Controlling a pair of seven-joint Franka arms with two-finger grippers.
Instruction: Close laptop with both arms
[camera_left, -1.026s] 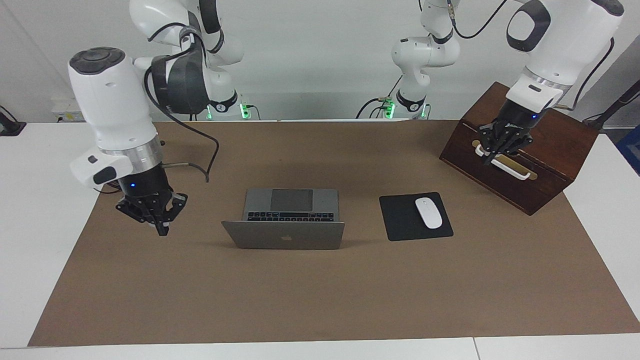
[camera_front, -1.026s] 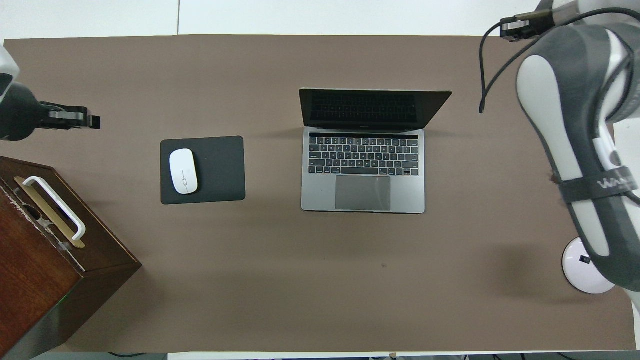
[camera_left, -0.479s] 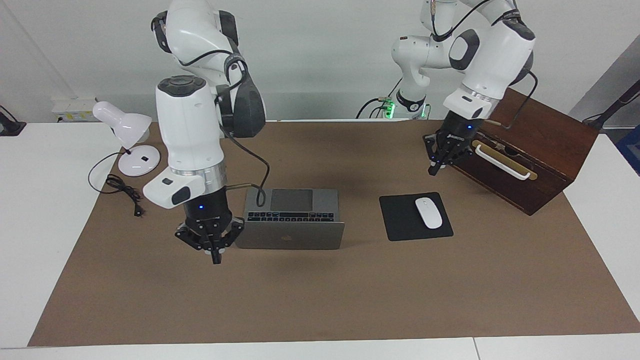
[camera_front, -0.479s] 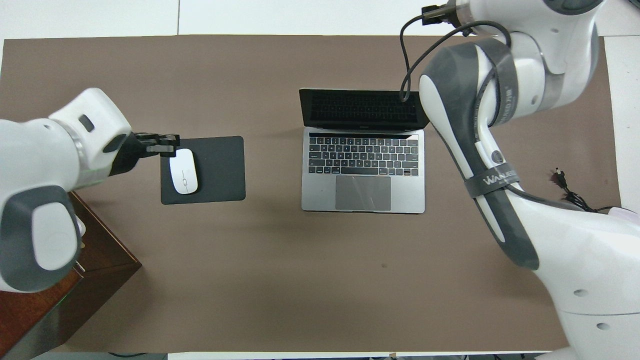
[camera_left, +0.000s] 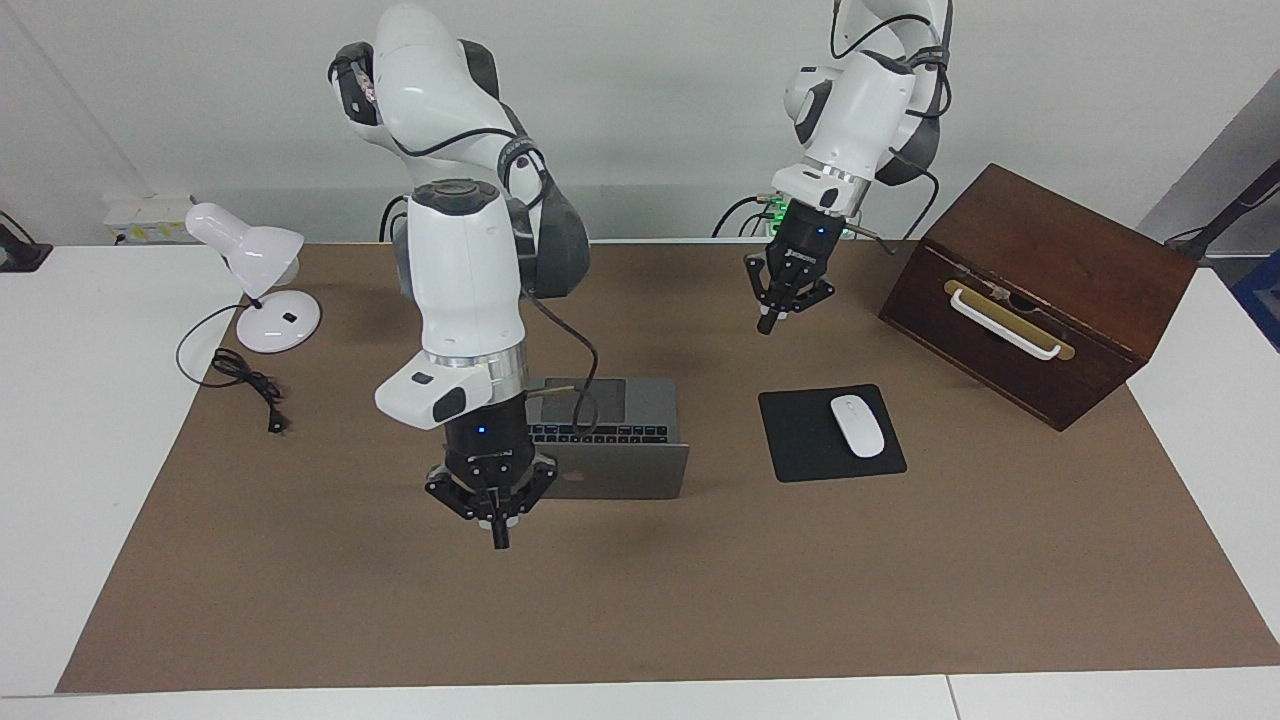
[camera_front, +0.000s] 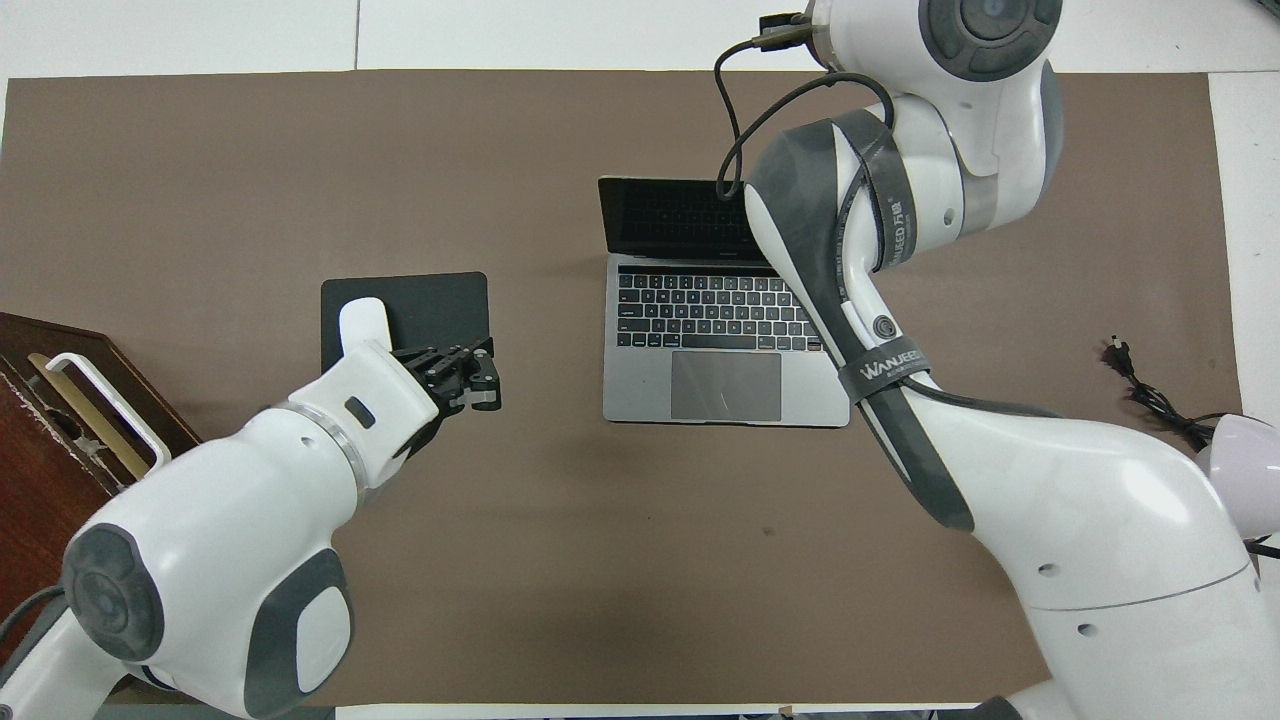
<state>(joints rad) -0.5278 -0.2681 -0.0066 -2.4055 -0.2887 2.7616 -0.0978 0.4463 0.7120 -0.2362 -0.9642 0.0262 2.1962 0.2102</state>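
1. A brown mat (camera_left: 640, 600) is spread over the white table (camera_left: 80, 420).
2. A white mouse (camera_left: 857, 425) is set on a black mouse pad (camera_left: 800, 440).
3. A dark wooden box (camera_left: 1050, 290) with a white handle (camera_left: 1003, 323) is placed toward the left arm's end.
4. A white desk lamp (camera_left: 250, 262) and its black cord (camera_left: 235, 370) are seen at the right arm's end.

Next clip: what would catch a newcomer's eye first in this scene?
The open laptop in the middle of the brown mat, lid up. The right pincer, shut, hangs over the mat just by the lid's corner at the right arm's end. The left pincer, also shut, hovers over the mat between the laptop and the wooden box, with the white mouse on its black pad nearby.
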